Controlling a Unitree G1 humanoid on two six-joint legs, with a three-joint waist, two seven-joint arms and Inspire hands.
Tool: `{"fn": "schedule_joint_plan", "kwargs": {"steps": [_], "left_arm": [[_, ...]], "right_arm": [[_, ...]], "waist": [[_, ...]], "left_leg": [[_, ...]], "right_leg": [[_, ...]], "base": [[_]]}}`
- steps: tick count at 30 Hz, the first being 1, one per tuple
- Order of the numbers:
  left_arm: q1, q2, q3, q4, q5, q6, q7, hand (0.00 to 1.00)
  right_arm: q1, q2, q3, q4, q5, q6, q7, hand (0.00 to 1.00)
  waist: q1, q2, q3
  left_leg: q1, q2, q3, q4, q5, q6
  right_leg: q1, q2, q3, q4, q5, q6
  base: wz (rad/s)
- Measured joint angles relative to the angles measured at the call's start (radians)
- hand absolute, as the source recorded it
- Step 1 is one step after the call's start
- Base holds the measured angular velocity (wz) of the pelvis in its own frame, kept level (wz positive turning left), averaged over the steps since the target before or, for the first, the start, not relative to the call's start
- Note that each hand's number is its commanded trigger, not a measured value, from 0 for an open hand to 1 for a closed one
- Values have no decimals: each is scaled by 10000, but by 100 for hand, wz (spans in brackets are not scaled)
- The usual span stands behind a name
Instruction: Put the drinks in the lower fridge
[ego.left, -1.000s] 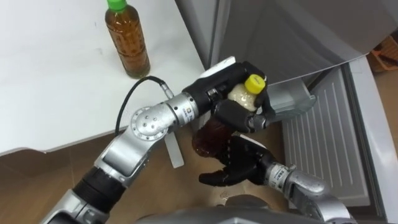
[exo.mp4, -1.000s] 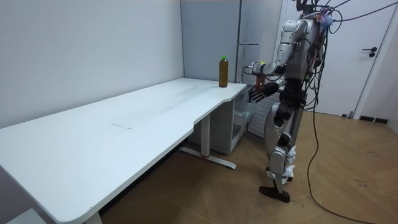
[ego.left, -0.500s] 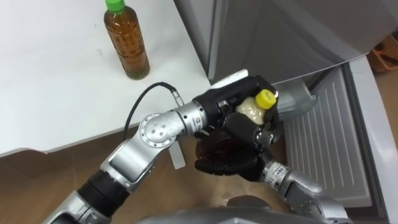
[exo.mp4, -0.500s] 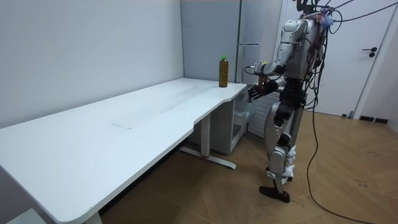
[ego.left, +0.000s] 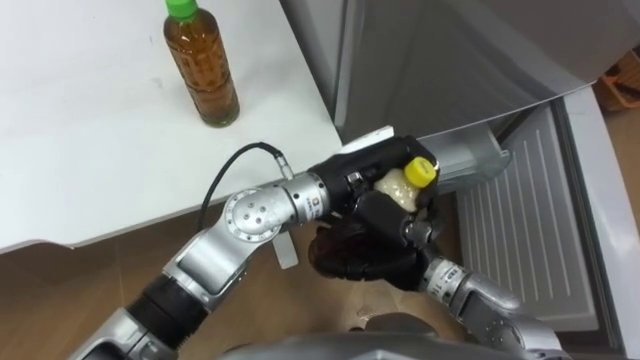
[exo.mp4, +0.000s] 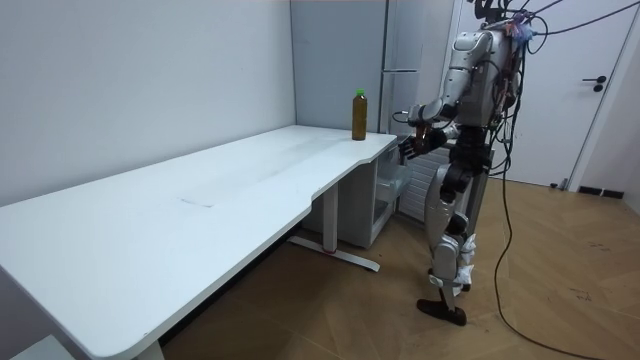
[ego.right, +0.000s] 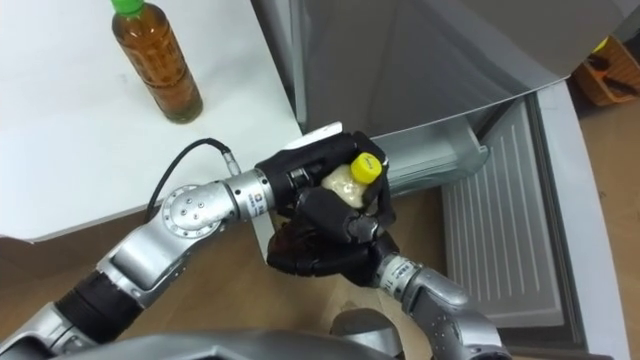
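Before open fridge (ego.left: 520, 220), bottle (ego.left: 397, 184) upright: left hand (ego.left: 365, 165) curled round neck, right hand (ego.left: 362, 257) curled round base. Hold grip firm, lower bottle level inside. Second bottle (ego.left: 203, 70) stands on table (ego.left: 80, 150) beside fridge.

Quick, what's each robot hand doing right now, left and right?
Left robot hand: closed round the yellow-capped bottle.
Right robot hand: closed round the same bottle's lower part.

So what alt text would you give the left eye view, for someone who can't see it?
Seen from above, the left hand and right hand curl their fingers round a yellow-capped bottle in front of a grey fridge. A green-capped bottle of brown drink stands upright on the white table at upper left.
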Motion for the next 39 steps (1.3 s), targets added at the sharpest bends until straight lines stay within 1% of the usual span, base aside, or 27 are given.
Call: {"fn": "schedule_joint_plan", "kwargs": {"steps": [1, 2, 3, 4, 6, 8, 17, 20, 33, 39], "left_arm": [[0, 0, 0, 6, -20, 0, 1, 84], [0, 0, 3, 11, -26, 2, 18, 65], [0, 0, 8, 11, -27, 3, 24, 25], [0, 0, 16, 11, -27, 6, 33, 0], [0, -6, 45, 12, -57, 18, 58, 0], [3, -6, 182, 29, -347, 78, 119, 0], [12, 12, 203, 75, -349, 77, 279, 0], [12, 9, 222, 74, -437, 75, 336, 0], [12, -15, 337, 74, -459, 51, 560, 0], [12, -13, 324, 74, -767, 44, 556, 0]], "right_arm": [[-1, -2, 1, 0, 1, 0, -4, 100], [-2, -1, 3, -1, 1, -1, -10, 100], [-2, 1, 3, 0, 1, -2, -15, 100], [-1, 3, 6, -1, 1, -6, -23, 100], [-1, 4, 18, 0, -1, -10, -69, 100], [-1, -23, 119, -31, -3, -138, -68, 100], [13, -7, 610, -290, 197, -111, 85, 100], [15, 49, 610, -290, 301, -106, 147, 100], [19, 34, 619, -290, 752, -98, 257, 100], [20, 17, 678, -290, 1014, -86, 330, 100]], "waist": [[6, -6, 3], [7, -13, 8], [7, -15, 9], [7, -15, 9], [6, -15, 9], [-10, -15, 9], [-20, -37, 20], [-25, -38, 19], [-22, -37, 19], [-23, -36, 19]], "left_leg": [[-1, 0, 1, -1, -1, -1], [-2, 3, 0, -5, -3, -4], [-6, 4, -1, -9, -6, -7], [-14, 9, -3, -16, -9, -12], [-27, 20, -3, -16, -15, -21], [-72, 32, -5, -17, -15, -27], [-126, 25, 0, -13, -15, -28], [-133, 28, 1, -8, -14, -28], [-145, 31, -5, -13, -15, -29], [-143, 30, -5, -17, -15, -29]], "right_leg": [[-2, 0, -1, 0, 0, 0], [-6, 2, -3, 1, 0, 0], [-12, 5, -3, 1, 0, 0], [-22, 11, -3, 1, 0, 0], [-36, 24, -3, 2, 0, -1], [-87, 41, -2, 2, 7, -11], [-129, 30, -10, -11, 7, -11], [-134, 34, -10, -12, 7, -11], [-149, 39, -14, -7, 8, -13], [-155, 38, -13, -8, 8, -13]], "base": [[0], [0], [0], [0], [0], [0], [0], [0], [0], [0]]}}
